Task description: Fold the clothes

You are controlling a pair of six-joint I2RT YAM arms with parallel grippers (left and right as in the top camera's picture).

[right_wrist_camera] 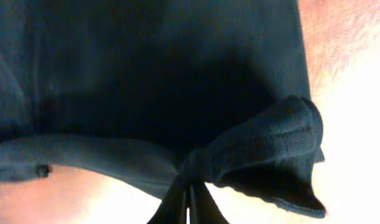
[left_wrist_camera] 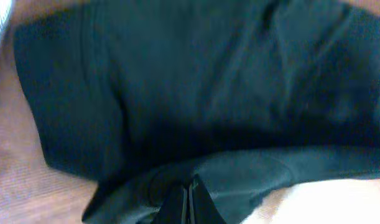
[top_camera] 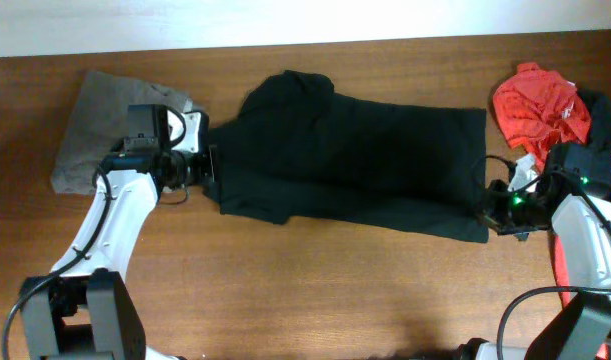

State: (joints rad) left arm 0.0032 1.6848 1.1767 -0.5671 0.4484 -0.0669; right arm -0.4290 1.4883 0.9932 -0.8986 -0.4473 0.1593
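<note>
The black T-shirt lies stretched across the middle of the tabletop, the left claw pinching its left edge and the right claw pinching its right corner, probably so both ends rise together for an even fold.
</note>
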